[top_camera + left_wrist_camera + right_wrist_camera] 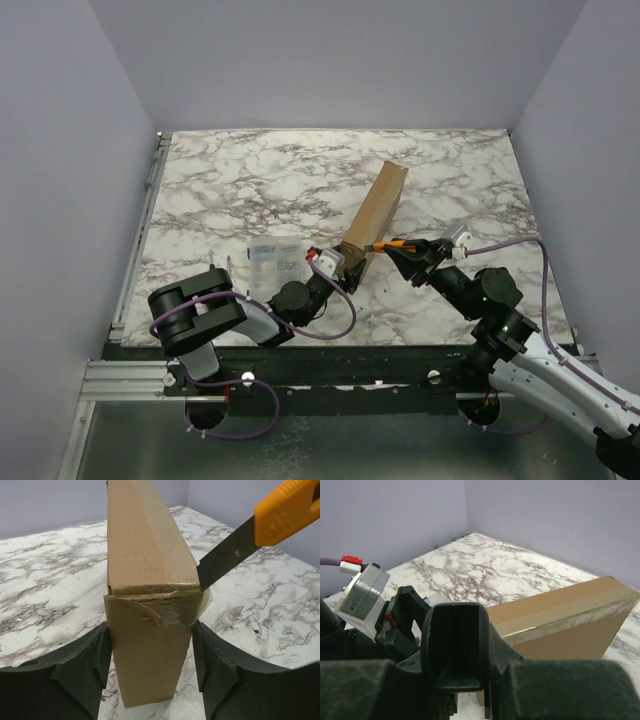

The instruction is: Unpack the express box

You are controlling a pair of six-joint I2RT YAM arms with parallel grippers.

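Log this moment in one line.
left gripper: grips express box on edge | right gripper: holds knife | blade: at taped seam

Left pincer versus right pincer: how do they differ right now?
Left pincer clamps the box at its near end, jaws wide; right pincer holds a knife, jaws narrow. Left pincer touches the box directly; right pincer reaches it only through the blade, set at the taped seam. Both are gripping something at the same end of the box.
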